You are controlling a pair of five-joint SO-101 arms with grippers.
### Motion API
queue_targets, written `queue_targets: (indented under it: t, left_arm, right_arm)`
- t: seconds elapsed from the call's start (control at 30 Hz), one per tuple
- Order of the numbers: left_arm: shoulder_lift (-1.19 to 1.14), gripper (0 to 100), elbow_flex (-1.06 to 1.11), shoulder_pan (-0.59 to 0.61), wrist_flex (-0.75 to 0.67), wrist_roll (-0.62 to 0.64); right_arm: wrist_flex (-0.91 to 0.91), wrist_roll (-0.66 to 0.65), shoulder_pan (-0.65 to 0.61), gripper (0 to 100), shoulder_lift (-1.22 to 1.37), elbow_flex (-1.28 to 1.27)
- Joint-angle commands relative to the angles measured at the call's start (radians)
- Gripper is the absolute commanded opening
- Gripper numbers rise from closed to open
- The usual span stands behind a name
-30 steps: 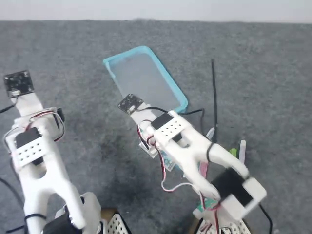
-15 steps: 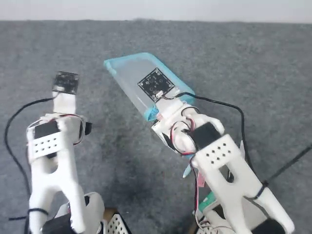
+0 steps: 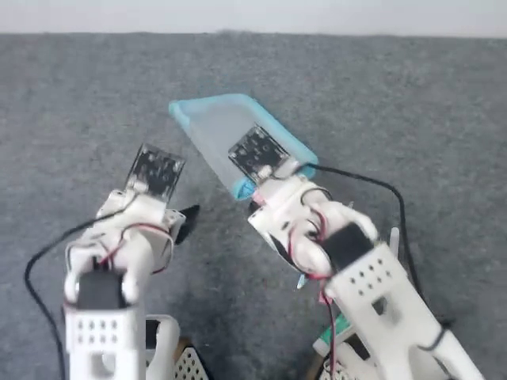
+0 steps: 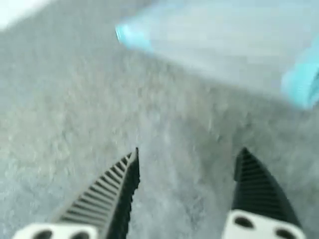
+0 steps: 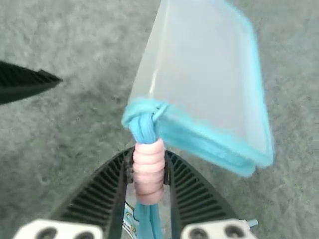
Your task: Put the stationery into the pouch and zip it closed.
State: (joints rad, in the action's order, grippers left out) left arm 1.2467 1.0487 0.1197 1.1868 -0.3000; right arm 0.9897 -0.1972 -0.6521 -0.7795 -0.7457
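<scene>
The pouch (image 3: 224, 131) is clear plastic with a light blue rim and lies at the middle of the grey mat, its near end tilted up. My right gripper (image 5: 148, 158) is shut on the pink pull of the pouch's zipper (image 5: 147, 172) at that near corner (image 3: 245, 187). My left gripper (image 4: 187, 172) is open over bare mat, just short of the pouch (image 4: 224, 45); from above its dark finger (image 3: 188, 218) lies left of the lifted corner. Tips of pens (image 3: 303, 280) poke out from under the right arm.
Grey carpet-like mat (image 3: 95, 103) covers the table, with a pale wall along the far edge. A black cable (image 3: 396, 207) runs beside the right arm. Open mat lies left of and beyond the pouch.
The left arm has swung right toward the pouch's near corner. The right arm has risen at the pouch's near end, which now tilts up.
</scene>
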Motion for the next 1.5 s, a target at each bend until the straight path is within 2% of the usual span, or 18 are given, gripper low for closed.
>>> queue_targets:
  t: [0.0,0.17,0.27,0.7,0.8,0.93,1.33,1.47]
  left_arm:
    - [0.106,31,0.001,-0.086,0.000,0.100]
    - [0.110,31,0.024,-0.210,-0.046,0.173]
    - [0.106,31,0.081,-0.238,-0.121,0.192]
    - [0.104,30,0.171,-0.230,-0.272,0.222]
    - [0.104,29,0.185,-0.169,-0.305,0.224]
    - [0.104,29,0.182,-0.095,-0.315,0.229]
    - [0.104,29,0.179,-0.097,-0.316,0.255]
    - [0.104,29,0.180,-0.089,-0.344,0.290]
  right_arm:
    - [-0.090,0.015,-0.028,0.6,-0.200,-0.103]
    - [-0.082,0.014,-0.070,0.6,-0.252,-0.129]
    - [-0.079,0.012,-0.073,0.6,-0.252,-0.130]
    - [-0.035,-0.012,-0.087,0.6,-0.252,-0.147]
    - [-0.021,-0.029,-0.087,0.6,-0.255,-0.166]
    - [-0.016,-0.074,-0.084,0.6,-0.254,-0.232]
    - [-0.045,-0.114,-0.087,0.6,-0.249,-0.341]
    - [-0.090,-0.109,-0.099,0.6,-0.142,-0.341]
